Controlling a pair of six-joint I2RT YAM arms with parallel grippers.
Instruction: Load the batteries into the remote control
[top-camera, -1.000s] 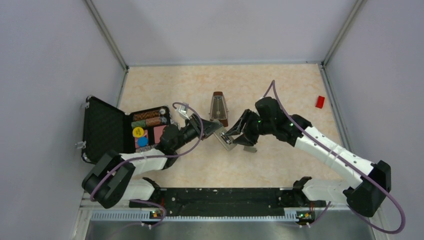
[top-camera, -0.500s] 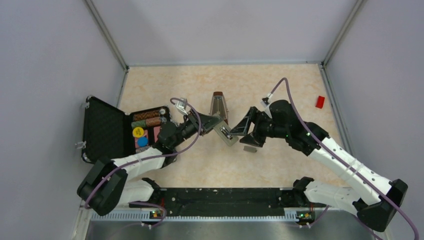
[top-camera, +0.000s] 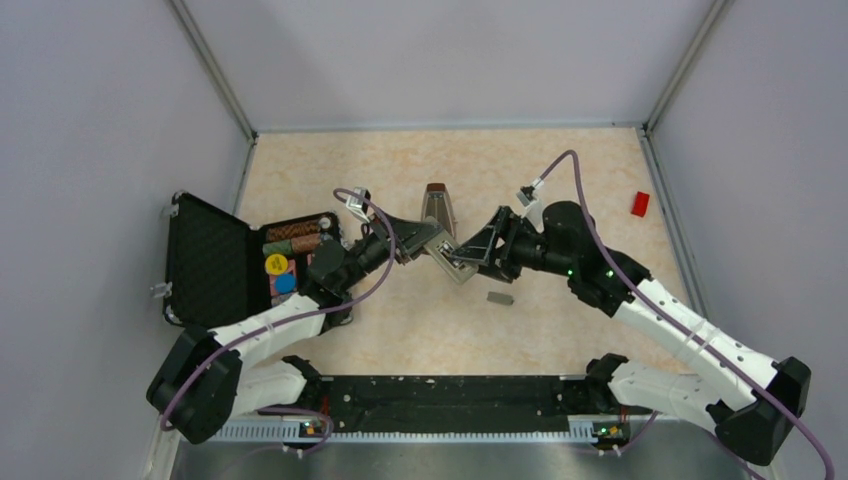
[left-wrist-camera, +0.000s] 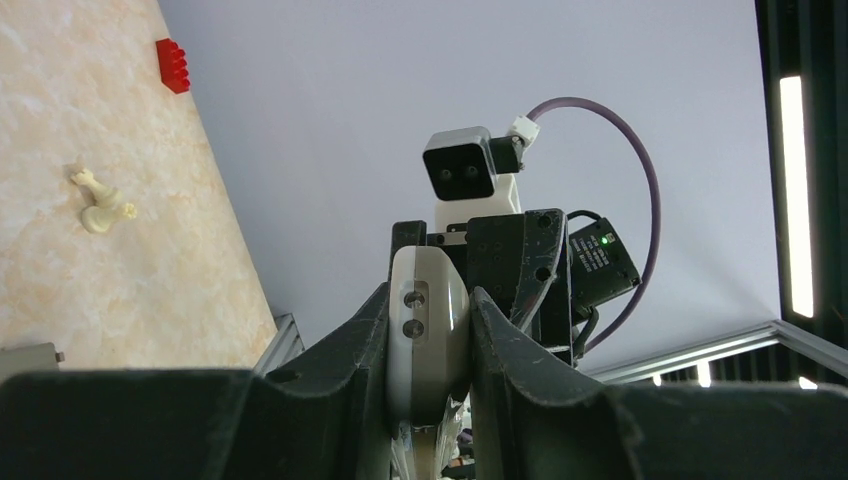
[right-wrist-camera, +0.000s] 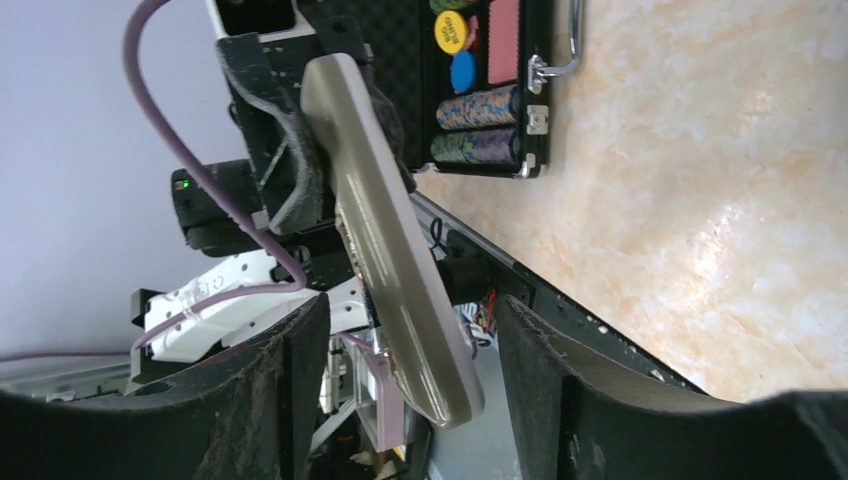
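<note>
Closest to the arm bases, a small flat grey rectangle piece lay alone on the pale marbled table. Just past it, up off the table, the 2 arms were close together in the middle.

The left fingers were clenched tight on one end of the slim white and grey plastic remote control. The remote control was tilted in the air, with its free end sticking out toward the right arm.

The right fingers were spread apart, 1 on each side of that free end. In the right wrist view there was a gap between the remote control and each finger, so they were not touching it.

Off to the left, a black hard case sat open on the table, with its lid laid out to the left. Inside it were rows of striped round chips, 1 yellow disc and 1 blue disc.

Behind the fingers, a brown pyramid-shaped metronome sat near the remote control. Farthest away, by the right wall, lay a small red plastic block.
</note>
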